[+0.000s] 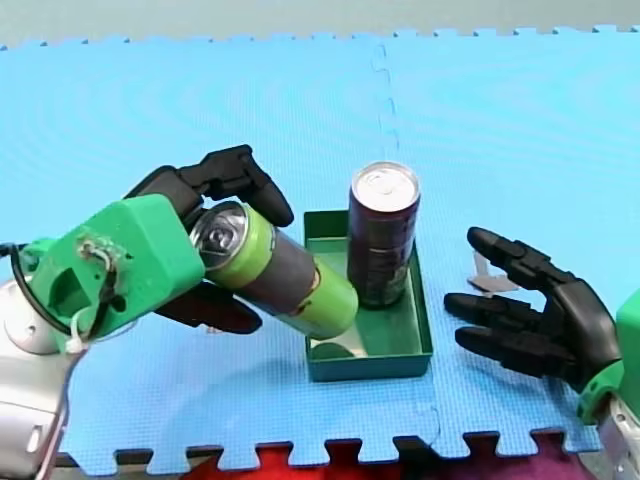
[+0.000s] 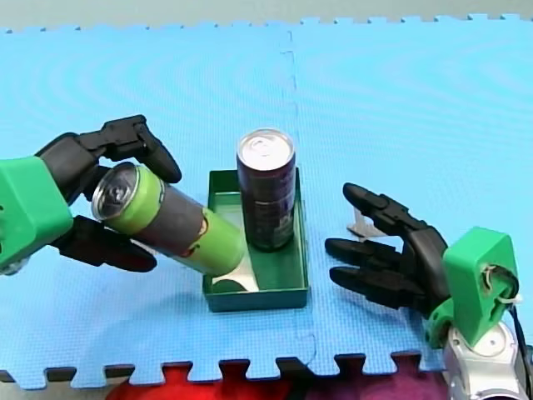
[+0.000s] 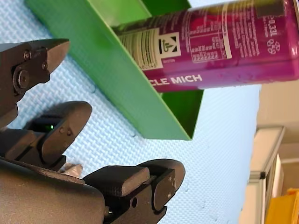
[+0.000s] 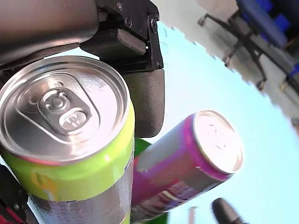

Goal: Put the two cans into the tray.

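Green can tilted into the tray, purple can already standing inside

At the left, the left robot hand (image 2: pixel 92 154) pinches the green can (image 1: pixel 280 270) between its upper fingers and its thumb below. The can is tilted, its pull-tab top raised toward the hand and its lower end dipping over the left wall of the green tray (image 1: pixel 370 366) into the near left corner; whether it touches the tray floor cannot be told. Just beside it, the purple can (image 1: pixel 382 240) stands upright in the far part of the tray, which sits on the blue foam mat (image 1: pixel 480 130). To the right of the tray, the right robot hand (image 1: pixel 535 320) holds nothing, fingers uncurled, pointing toward the tray.
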Action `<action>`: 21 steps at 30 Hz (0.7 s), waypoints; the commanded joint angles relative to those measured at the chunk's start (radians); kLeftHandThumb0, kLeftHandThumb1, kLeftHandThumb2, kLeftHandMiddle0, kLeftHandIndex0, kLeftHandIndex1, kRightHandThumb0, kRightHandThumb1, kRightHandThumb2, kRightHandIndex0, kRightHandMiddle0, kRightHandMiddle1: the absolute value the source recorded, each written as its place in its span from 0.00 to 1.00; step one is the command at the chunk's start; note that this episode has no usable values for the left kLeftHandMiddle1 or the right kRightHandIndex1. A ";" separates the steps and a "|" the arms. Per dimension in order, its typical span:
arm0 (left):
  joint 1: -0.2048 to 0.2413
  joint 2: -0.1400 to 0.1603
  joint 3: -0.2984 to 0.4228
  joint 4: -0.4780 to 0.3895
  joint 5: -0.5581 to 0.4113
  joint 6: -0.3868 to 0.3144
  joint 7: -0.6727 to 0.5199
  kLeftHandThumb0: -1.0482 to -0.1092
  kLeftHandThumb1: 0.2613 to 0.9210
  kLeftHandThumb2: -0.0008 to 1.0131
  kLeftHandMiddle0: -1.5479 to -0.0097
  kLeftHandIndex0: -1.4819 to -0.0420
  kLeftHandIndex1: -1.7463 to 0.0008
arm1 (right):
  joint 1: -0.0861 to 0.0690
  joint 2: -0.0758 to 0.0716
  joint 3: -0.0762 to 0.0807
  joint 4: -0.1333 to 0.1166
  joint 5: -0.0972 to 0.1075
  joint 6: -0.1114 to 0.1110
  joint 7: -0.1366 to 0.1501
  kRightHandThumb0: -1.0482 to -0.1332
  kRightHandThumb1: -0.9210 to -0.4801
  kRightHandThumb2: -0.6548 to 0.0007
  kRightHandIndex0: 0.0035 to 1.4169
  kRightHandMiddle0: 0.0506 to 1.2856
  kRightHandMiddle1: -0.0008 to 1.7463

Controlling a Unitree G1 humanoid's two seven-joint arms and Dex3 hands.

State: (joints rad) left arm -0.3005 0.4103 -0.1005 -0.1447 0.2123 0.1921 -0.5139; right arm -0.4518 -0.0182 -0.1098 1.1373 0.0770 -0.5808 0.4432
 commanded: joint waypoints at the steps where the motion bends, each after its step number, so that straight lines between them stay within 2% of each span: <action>1: -0.106 0.117 -0.019 -0.062 0.022 -0.005 -0.098 0.78 0.84 0.01 0.38 0.64 0.00 | -0.005 -0.003 -0.003 0.006 0.000 -0.008 -0.011 0.35 0.34 1.00 0.60 0.34 0.00; 4: -0.147 0.157 -0.028 -0.077 0.035 0.004 -0.156 0.78 0.85 0.01 0.38 0.64 0.00 | -0.004 0.000 -0.002 0.004 -0.001 -0.009 -0.015 0.35 0.34 1.00 0.60 0.34 0.00; 7: -0.179 0.180 -0.041 -0.079 0.050 0.005 -0.189 0.78 0.85 0.01 0.38 0.64 0.00 | -0.004 0.001 -0.001 0.004 -0.001 -0.009 -0.017 0.35 0.34 1.00 0.60 0.34 0.00; 11: -0.215 0.191 -0.058 -0.063 0.055 -0.005 -0.210 0.78 0.85 0.01 0.38 0.64 0.00 | -0.003 0.005 0.004 0.005 -0.006 -0.014 -0.026 0.35 0.34 1.00 0.60 0.34 0.00; 16: -0.248 0.188 -0.067 -0.046 0.037 -0.014 -0.223 0.78 0.86 0.01 0.38 0.63 0.00 | 0.000 0.011 0.011 0.006 -0.015 -0.022 -0.040 0.34 0.33 1.00 0.60 0.34 0.00; 21: -0.275 0.196 -0.079 -0.052 0.032 -0.005 -0.243 0.79 0.86 0.01 0.38 0.63 0.00 | 0.000 0.014 0.018 0.001 -0.022 -0.020 -0.051 0.34 0.32 1.00 0.60 0.33 0.00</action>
State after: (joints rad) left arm -0.5571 0.5972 -0.1785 -0.1911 0.2480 0.1849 -0.7525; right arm -0.4520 -0.0034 -0.0947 1.1392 0.0579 -0.5994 0.3948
